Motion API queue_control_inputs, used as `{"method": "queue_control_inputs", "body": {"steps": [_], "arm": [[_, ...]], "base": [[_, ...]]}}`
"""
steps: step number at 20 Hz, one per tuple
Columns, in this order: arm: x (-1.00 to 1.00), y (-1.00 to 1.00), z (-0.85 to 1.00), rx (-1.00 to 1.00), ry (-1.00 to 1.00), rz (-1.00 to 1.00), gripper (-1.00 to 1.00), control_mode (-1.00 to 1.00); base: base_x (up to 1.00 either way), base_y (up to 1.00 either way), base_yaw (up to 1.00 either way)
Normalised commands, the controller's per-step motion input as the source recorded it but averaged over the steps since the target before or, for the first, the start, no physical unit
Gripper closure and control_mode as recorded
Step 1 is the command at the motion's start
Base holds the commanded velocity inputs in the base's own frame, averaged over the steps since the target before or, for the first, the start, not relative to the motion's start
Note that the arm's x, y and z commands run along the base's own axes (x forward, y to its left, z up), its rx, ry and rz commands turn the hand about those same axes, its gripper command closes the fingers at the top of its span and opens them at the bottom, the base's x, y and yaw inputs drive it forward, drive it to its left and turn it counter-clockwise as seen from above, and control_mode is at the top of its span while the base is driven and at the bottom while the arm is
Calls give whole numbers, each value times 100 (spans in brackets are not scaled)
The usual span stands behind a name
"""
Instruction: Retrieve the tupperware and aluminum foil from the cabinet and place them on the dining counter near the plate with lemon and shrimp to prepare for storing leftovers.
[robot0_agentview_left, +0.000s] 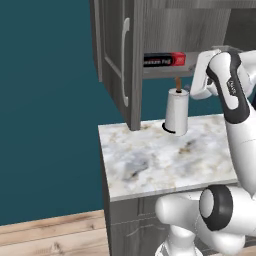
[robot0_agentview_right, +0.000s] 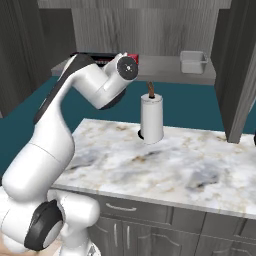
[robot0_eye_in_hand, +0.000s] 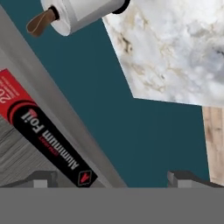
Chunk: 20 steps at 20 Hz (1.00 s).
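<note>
Now the aluminum foil (robot0_eye_in_hand: 41, 138) is being approached on the cabinet (robot0_agentview_left: 117, 60) shelf, above the paper-towel roll (robot0_agentview_left: 176, 111). The jaws are spread wide, nothing held; they must be aligned across the box.

cabinet shelf (robot0_agentview_right: 165, 75) holds aluminum foil (robot0_agentview_left: 164, 60) and tupperware (robot0_agentview_right: 194, 62).

Open door (robot0_agentview_left: 120, 60) flanks shelf (robot0_agentview_right: 165, 67); paper-towel roll (robot0_agentview_left: 176, 112) stands below
</note>
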Motion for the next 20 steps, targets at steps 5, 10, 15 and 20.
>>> {"method": "queue_control_inputs", "body": {"steps": [5, 10, 15, 20], "arm": [[21, -8, 0, 5, 0, 0, -100, -100], [25, 0, 25, 7, -1, 0, -100, -100], [28, 0, 39, 5, -3, 0, -100, -100], [43, 0, 11, 2, 2, 0, -100, -100]], "base": [[0, 0, 0], [0, 0, 0], [0, 0, 0], [0, 0, 0]]}}
